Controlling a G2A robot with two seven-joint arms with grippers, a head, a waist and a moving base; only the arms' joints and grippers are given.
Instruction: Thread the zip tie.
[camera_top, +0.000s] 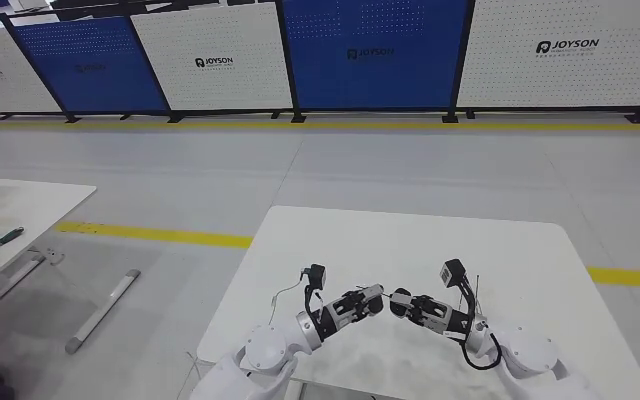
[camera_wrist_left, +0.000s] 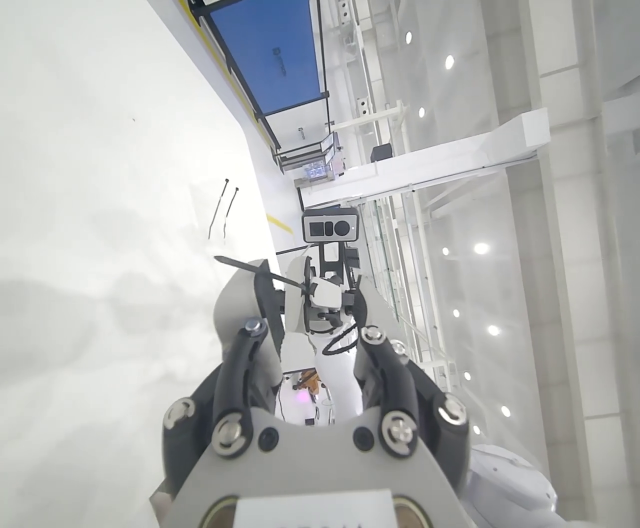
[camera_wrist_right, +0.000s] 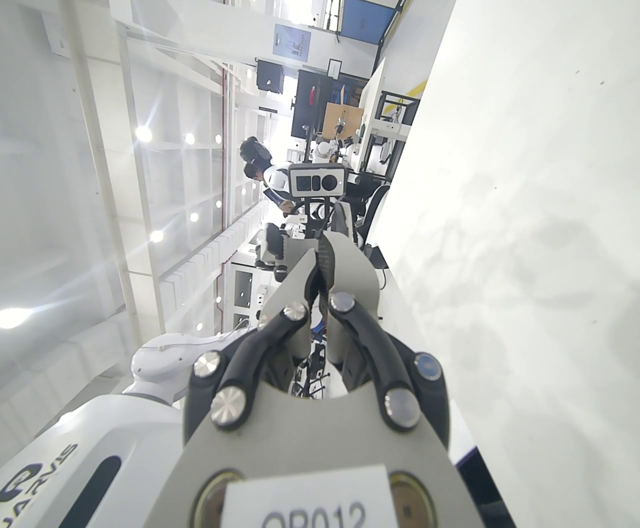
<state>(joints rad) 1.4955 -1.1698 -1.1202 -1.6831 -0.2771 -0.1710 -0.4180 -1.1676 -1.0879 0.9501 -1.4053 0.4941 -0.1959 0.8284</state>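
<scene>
The two grippers face each other tip to tip well above the white table (camera_top: 420, 240), near its front edge. In the left wrist view a thin black zip tie (camera_wrist_left: 260, 272) runs slantwise across one finger (camera_wrist_left: 245, 300) of my left gripper (camera_wrist_left: 310, 280), its pointed tail sticking out past that finger. The tie's other end reaches the right gripper's tip. My left gripper (camera_top: 368, 297) stands about half open and is closing, its jaws in front of the right gripper's tip. My right gripper (camera_wrist_right: 320, 245) is pressed shut, pads together, and it (camera_top: 400, 303) holds the tie's far end.
Two spare black zip ties (camera_wrist_left: 222, 210) lie side by side on the table beyond the grippers, toward its right edge. Blue and white panels (camera_top: 380, 50) stand across the floor behind the table. Another table corner (camera_top: 30, 205) is at far left.
</scene>
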